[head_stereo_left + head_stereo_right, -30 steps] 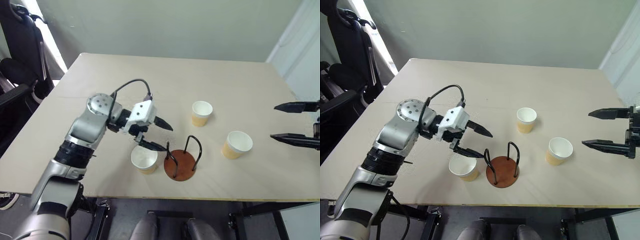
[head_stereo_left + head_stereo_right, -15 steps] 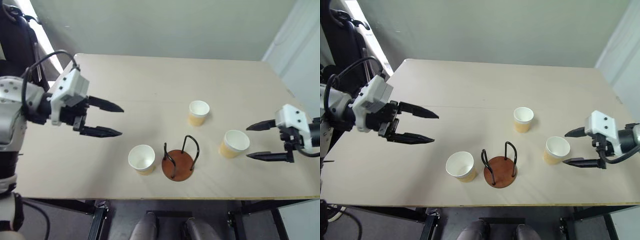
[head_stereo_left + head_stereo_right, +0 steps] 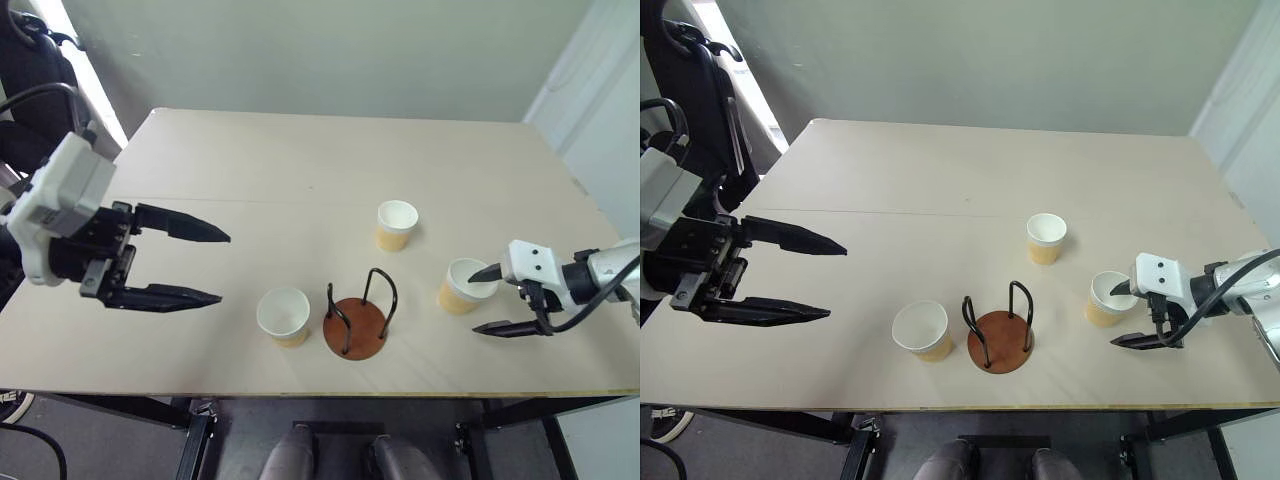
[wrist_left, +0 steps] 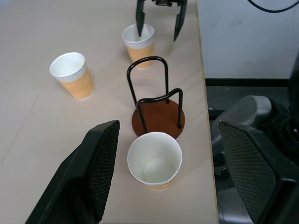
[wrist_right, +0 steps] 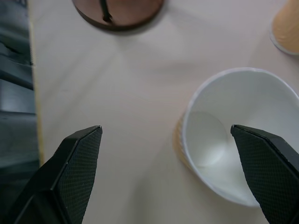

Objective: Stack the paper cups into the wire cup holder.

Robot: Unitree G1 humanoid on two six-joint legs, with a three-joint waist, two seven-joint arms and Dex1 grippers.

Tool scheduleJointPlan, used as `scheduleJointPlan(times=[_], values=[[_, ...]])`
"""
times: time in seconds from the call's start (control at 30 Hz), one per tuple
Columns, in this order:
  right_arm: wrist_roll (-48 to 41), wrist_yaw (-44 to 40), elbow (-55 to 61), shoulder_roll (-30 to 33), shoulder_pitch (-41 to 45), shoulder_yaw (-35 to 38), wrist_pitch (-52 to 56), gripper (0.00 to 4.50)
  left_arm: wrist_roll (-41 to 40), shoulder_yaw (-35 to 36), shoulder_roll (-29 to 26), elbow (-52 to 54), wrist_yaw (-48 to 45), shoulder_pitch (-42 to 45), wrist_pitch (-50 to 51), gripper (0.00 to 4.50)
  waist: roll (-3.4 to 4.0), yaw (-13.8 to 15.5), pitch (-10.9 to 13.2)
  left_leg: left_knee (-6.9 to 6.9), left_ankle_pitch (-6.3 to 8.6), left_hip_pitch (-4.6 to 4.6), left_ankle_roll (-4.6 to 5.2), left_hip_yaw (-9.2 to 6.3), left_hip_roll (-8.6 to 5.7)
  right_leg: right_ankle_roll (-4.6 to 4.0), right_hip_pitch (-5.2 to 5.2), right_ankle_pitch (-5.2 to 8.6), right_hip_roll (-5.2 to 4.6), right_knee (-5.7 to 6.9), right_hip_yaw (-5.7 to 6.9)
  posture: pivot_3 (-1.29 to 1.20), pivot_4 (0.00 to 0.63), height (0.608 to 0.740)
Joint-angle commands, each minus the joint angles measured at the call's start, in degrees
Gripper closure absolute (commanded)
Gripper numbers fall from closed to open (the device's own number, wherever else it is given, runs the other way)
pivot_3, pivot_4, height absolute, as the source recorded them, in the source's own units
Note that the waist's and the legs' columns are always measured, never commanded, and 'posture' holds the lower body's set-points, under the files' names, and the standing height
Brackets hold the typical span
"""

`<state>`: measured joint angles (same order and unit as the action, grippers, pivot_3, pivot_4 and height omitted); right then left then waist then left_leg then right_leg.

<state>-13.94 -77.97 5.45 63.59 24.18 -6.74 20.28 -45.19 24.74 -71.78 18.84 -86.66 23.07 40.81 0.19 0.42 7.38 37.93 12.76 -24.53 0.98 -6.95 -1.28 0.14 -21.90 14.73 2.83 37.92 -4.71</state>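
Right gripper spread wide at the right paper cup — straddle its rim squarely, clamp gently; left gripper parted, empty.

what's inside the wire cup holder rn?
Nothing. The wire cup holder shows its bare reddish-brown base between the black loops; no part is covered. All three paper cups stand on the table outside it.
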Motion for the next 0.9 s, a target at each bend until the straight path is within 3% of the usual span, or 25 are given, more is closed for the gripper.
scheduleJointPlan(times=[0.03, 0.4, 0.6, 0.7, 0.8, 0.9], values=[[3.46, 0.96, -2.45, -1.87, 3.09, -2.01, -2.58, 0.57, -0.76, 3.23, -0.61, 0.72, 1.91, -1.27, 0.56, 0.85, 0.0, -0.12, 0.0, -0.01, -0.02, 0.01, -0.03, 0.0, 0.0, -0.03, -0.01, -0.02, 0.0, 0.01, 0.0, 0.0, 0.15, 0.74], [6.53, -0.06, -5.15, -4.58, 5.76, -2.83, -4.71, 4.47, -2.77, 9.98, 3.83, 5.06, 8.08, -12.68, 2.96, 0.85, 0.01, -0.06, 0.01, -0.09, -0.01, -0.06, -0.08, 0.01, 0.0, -0.09, -0.08, -0.03, 0.0, -0.03, 0.02, 0.0, 0.15, 0.74], [-0.06, -4.45, -3.47, -2.88, 10.32, 2.5, -2.53, 4.47, -3.31, 10.92, 3.72, 5.22, 9.1, -14.12, 2.62, 0.85, 0.08, -0.1, 0.05, -0.17, -0.06, -0.02, -0.16, 0.01, 0.0, -0.18, -0.11, 0.0, 0.0, -0.01, 0.01, 0.0, 0.15, 0.74], [-8.08, -6.99, -0.41, -3.06, 18.39, 6.49, 1.71, 4.47, -2.87, 11.05, 3.44, 4.97, 9.07, -14.95, 2.2, 0.85, 0.08, -0.15, 0.05, -0.31, -0.15, -0.02, -0.3, 0.02, 0.0, -0.27, -0.21, 0.02, 0.0, 0.01, 0.01, 0.0, 0.15, 0.74], [-16.01, -6.8, 4.0, -6.66, 25.76, 7.49, 7.28, 4.47, -2.84, 10.46, 3.4, 4.83, 9.27, -15.02, 1.8, 0.85, 0.0, -0.18, 0.0, -0.68, -0.29, 0.03, -0.47, 0.02, 0.0, -0.42, -0.31, 0.08, 0.0, 0.0, 0.0, 0.0, 0.15, 0.74], [-19.47, -5.76, 10.53, -11.82, 28.87, 3.77, 10.0, 4.47, -2.64, 9.11, 3.57, 4.69, 9.48, -14.71, 1.04, 0.85, -0.08, -0.37, -0.05, -1.06, -0.34, 0.27, -0.58, 0.02, 0.12, -0.71, -0.26, 0.24, 0.1, 0.02, 0.02, 0.0, 0.15, 0.74]])
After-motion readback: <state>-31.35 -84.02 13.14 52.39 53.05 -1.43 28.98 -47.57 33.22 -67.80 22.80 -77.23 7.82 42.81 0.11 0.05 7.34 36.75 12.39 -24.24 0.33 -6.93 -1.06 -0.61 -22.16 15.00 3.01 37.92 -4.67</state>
